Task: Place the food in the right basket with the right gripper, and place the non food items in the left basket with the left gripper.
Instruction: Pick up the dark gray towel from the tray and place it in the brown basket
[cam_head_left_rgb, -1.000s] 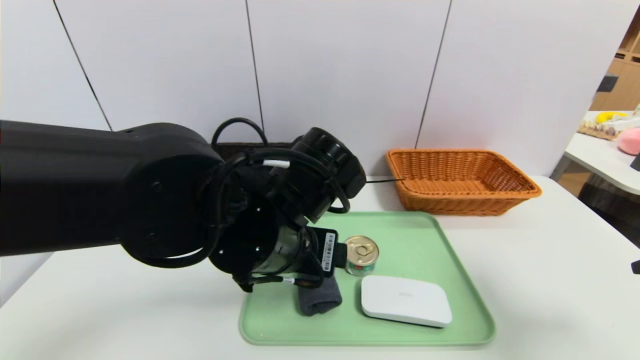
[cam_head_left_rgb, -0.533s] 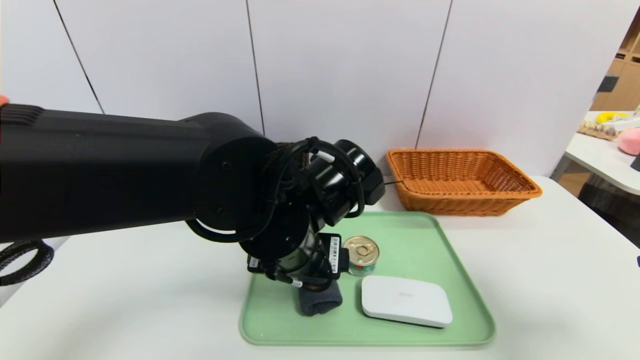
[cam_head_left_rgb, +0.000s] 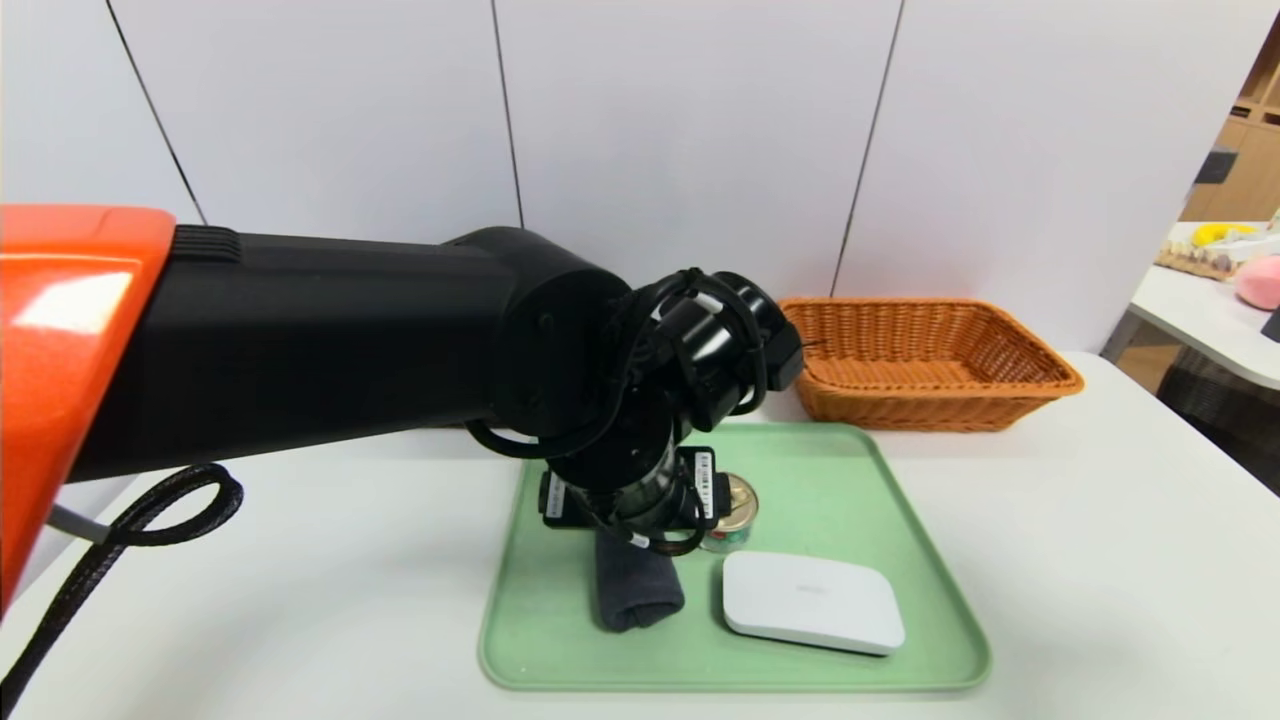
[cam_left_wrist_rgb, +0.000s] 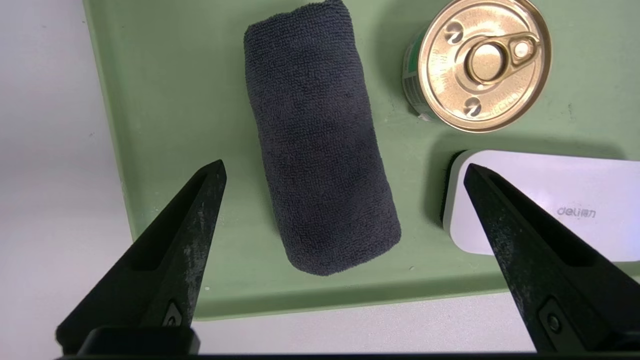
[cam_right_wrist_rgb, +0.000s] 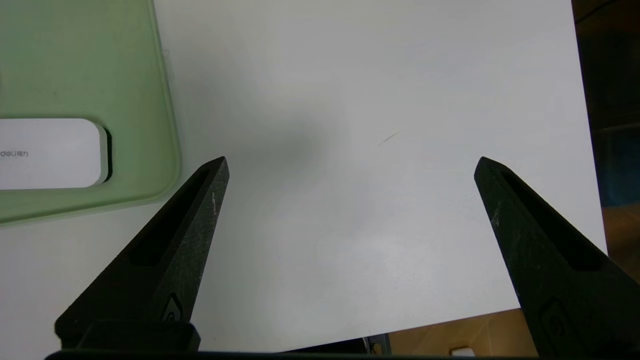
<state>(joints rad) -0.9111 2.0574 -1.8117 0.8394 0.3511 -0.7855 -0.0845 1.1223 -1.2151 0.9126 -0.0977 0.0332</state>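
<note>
The rolled dark grey cloth lies on the green tray. My left gripper hangs open right above it, one finger on each side and neither touching it. In the head view the left wrist hides those fingers and part of the tin can. The can's gold pull-ring lid shows beside the cloth. The flat white box lies in front of the can. My right gripper is open over bare table right of the tray. The black tube and the dark brown basket are out of sight.
The orange-tan basket stands empty behind the tray on the right. The left arm, with its orange shell, spans the left half of the head view, a black cable hanging under it. The table's front edge runs just beneath the right gripper.
The left arm has reached further right and forward over the tray. Its wrist now stands over the cloth and covers part of the can. The objects on the tray have not moved.
</note>
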